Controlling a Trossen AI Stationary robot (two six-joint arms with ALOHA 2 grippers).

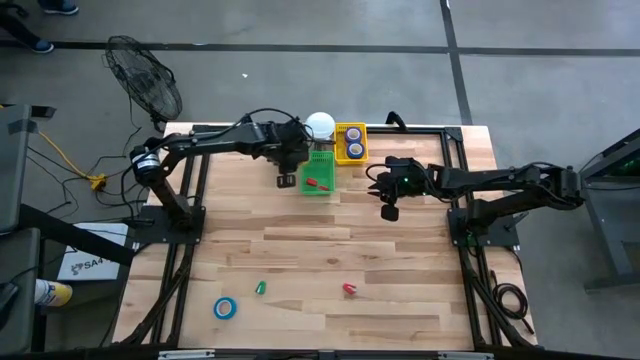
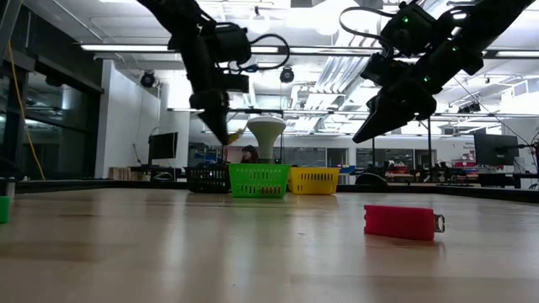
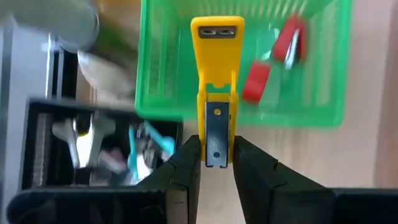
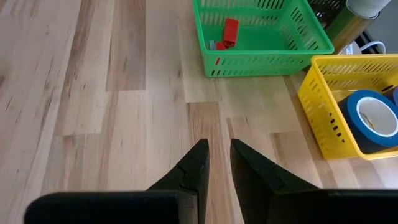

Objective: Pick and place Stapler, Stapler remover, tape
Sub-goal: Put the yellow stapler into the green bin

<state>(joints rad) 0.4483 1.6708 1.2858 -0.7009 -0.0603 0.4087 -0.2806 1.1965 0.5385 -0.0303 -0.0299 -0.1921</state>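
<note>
Plank tabletop (image 1: 300, 250) of pale wood, grain running across, set on a dark frame. Near the front edge at far left lies a blue tape ring (image 1: 225, 308), flat, open centre up; a small green piece (image 1: 261, 287) sits near it, then a small red one (image 1: 349, 289). Low view shows that red piece as a blocky plastic body with a metal end, lying on its side.

Left gripper (image 3: 215, 163) hangs over the black basket's (image 3: 93, 149) edge, just beside the green basket (image 1: 319, 174) at the table's back. Its fingers are closed narrowly on the metal tail of a yellow stapler (image 3: 216, 81), whose yellow plastic body points out over the green mesh. The left wrist view and the low view show this grip; from above the stapler is hidden by the arm. Inside the green basket lies a red stapler (image 4: 229, 32).

White round-topped jar (image 1: 319, 124) stands behind the green basket. Yellow slotted basket (image 1: 351, 143) next, holding two blue tape rolls (image 4: 372, 119).

Right gripper (image 4: 215, 163) hovers over bare wood right of the baskets, fingers nearly together, nothing between them.
</note>
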